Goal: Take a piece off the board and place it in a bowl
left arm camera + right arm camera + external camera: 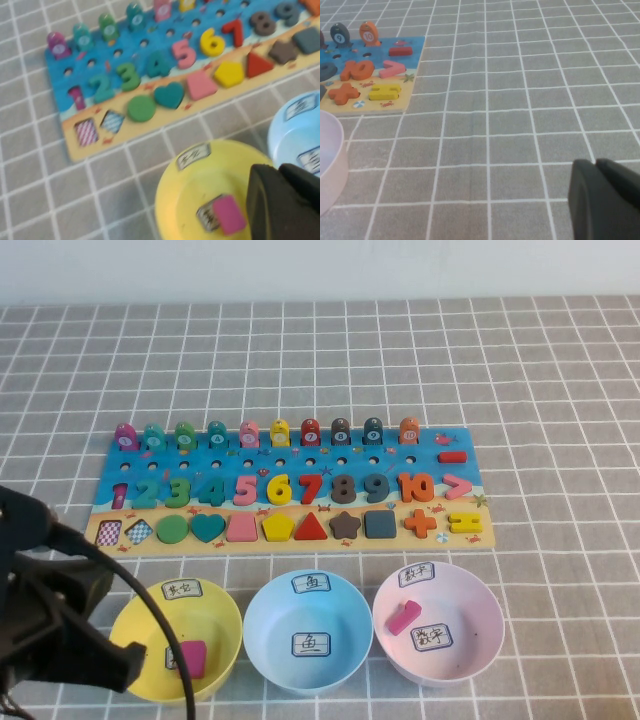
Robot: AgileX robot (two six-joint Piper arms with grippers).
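At 5 o'clock on the table (560, 390), the pink bowl (478, 608) holds the piece (403, 617), a magenta bar lying tilted on the bowl's floor between its two white labels. The board (445, 440) lies across the middle, at 12 o'clock from the bowls. At its digit-1 place a small magenta mark (119, 496) shows, and I cannot tell whether that is a bare slot or another piece. The blue bowl (262, 635) sits at 9 o'clock of the pink one, the two nearly touching. The yellow bowl (222, 615) sits beyond it at 7 o'clock on the table, with a squarish magenta block (192, 658) inside.

The left end effector (105, 660) hangs at the yellow bowl's 8 o'clock edge, closed on nothing. The right end effector (602, 200) shows only in its wrist view, over bare table well apart from the pink bowl (330, 165); it is closed on nothing too.
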